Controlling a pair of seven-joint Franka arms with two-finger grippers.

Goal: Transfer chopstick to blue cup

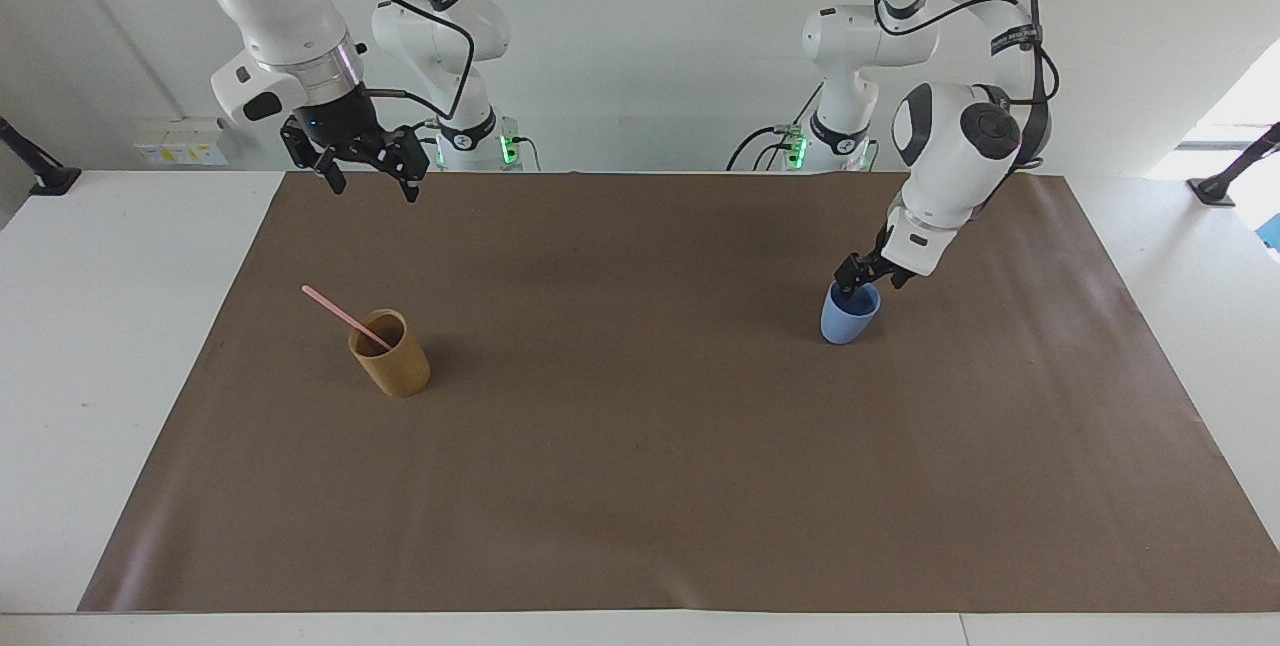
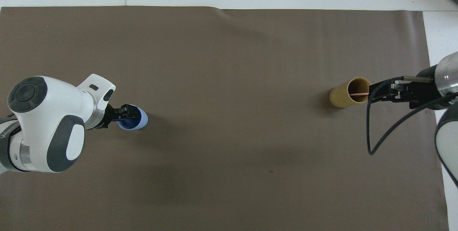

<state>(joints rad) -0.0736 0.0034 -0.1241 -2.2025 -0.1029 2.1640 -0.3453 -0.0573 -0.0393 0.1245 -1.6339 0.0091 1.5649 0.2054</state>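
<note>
Left claw spread at the blue cup's rim, centre right of the facing frame

Chopstick leans in the tan cup at lower left, right claw spread high above; next it must descend and pinch; overhead hides those heights

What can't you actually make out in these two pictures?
- Lower end of the chopstick: hidden inside the tan cup in both views.
- Upper part of the chopstick, overhead view: covered by the raised right gripper.
- Whether the left gripper touches the blue cup: its tips sit at the rim in both views; contact is too small to tell.
- Inside of the blue cup: partly covered by that gripper.
</note>
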